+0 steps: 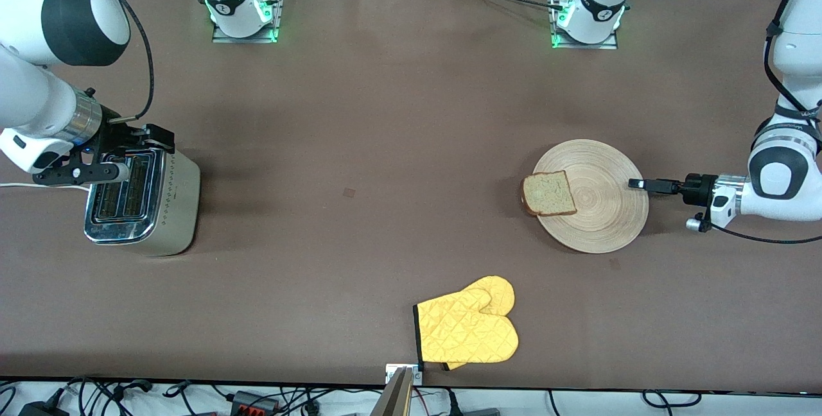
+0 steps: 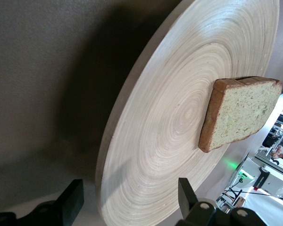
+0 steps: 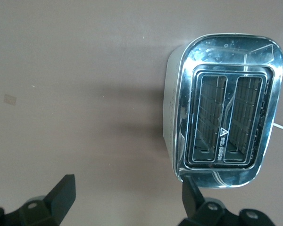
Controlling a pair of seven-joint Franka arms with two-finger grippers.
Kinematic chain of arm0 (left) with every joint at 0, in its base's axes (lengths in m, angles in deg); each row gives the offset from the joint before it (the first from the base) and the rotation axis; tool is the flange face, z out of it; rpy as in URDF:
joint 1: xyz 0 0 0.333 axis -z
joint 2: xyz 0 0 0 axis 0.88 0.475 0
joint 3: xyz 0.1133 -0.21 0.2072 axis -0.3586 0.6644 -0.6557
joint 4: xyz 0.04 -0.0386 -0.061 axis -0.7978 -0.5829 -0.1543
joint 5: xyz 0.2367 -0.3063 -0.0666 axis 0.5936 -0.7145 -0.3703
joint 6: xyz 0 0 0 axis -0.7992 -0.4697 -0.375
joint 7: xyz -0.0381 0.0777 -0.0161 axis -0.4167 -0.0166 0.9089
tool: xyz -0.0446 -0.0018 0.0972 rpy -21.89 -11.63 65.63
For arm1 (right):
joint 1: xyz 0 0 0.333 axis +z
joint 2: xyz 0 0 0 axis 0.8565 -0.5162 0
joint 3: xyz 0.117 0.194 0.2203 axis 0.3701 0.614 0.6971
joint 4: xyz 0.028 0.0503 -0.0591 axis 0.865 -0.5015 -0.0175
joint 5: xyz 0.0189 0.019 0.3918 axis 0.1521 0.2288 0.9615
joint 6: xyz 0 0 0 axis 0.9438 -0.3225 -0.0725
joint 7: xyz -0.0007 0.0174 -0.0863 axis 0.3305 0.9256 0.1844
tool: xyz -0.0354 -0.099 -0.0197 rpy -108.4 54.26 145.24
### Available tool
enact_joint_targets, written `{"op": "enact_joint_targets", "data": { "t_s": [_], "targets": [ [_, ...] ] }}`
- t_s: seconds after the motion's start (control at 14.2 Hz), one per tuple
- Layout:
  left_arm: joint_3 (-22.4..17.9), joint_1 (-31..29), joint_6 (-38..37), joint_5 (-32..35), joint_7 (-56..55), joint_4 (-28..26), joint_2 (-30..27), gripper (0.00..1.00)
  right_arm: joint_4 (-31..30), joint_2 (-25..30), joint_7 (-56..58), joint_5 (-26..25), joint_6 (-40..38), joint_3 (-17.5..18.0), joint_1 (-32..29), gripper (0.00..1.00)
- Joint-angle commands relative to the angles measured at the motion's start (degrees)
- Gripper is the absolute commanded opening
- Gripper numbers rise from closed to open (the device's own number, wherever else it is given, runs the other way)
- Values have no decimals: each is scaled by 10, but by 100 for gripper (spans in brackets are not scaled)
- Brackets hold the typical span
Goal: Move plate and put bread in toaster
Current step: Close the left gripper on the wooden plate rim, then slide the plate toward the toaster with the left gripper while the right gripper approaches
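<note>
Pincer (image 2: 127, 200) fingers wide, straddling plate (image 2: 170, 122) rim.

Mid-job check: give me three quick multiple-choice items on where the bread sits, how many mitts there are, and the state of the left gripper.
1. Where is the bread?
A. in the toaster
B. on the plate
C. on the mitt
2. How many yellow oven mitts lie on the table?
A. one
B. two
C. three
3. The left gripper is
A. shut on the bread
B. up over the toaster
C. open at the plate's rim

Answers: 1 B, the slice rests on the plate. 2 B, two show. 3 C, the left wrist view shows fingers either side of the rim.
</note>
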Motion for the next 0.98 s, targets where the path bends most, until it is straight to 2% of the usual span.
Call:
{"op": "enact_joint_targets", "data": {
  "t_s": [0.0, 0.14, 0.28, 0.42, 0.56, 0.63, 0.91],
  "targets": [
    [-1, 3, 0, -12, 14, 2, -3, 57, 7, -2, -2, -1, 5, 1, 0, 100],
    [-1, 3, -2, -12, 19, 4, -2, 48, 8, -1, -2, -1, 5, 0, 0, 100],
    [-1, 2, -1, -13, 46, 7, 0, 26, 9, -1, -2, -2, 5, 1, 0, 100],
    [-1, 2, -1, -15, 59, 7, 3, 18, 10, -1, -2, -1, 6, 1, 1, 100],
    [-1, 3, -1, -20, 60, 8, 6, 4, 10, -1, -2, -2, 5, 1, 2, 100],
    [1, 4, -2, -20, 60, 8, 6, 1, 11, -1, -2, -2, 6, 1, 2, 100],
    [18, 11, -4, -60, 56, 9, 8, 1, 7, -4, -2, 0, 6, 1, 7, 100]
  ]
}}
